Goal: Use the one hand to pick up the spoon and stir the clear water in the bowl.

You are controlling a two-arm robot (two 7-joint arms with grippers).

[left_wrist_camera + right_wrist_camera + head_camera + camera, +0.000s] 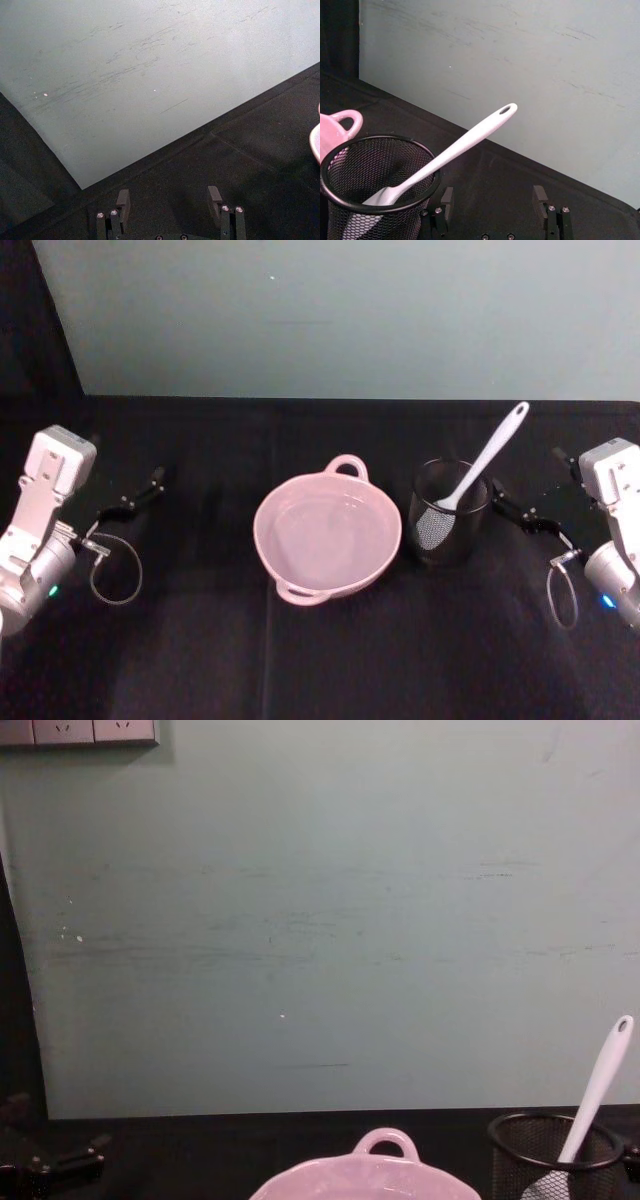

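The pale pink bowl [328,538] sits mid-table holding clear water [335,525], which shows as faint glints. Just right of it, the white spoon [488,460] leans in a black wire-mesh cup [450,528], blade down and handle tilted up to the right. My right gripper [515,508] hovers open just right of the cup. The right wrist view shows its fingers [539,197] spread to the right of the cup [375,190]. My left gripper [140,492] rests open far left of the bowl, holding nothing [169,200].
Black cloth [200,640] covers the table. A pale green wall [320,920] stands close behind it. From the chest view, the bowl [360,1175] and the cup [545,1155] sit at the lower edge, with the spoon handle [598,1085] rising from the cup.
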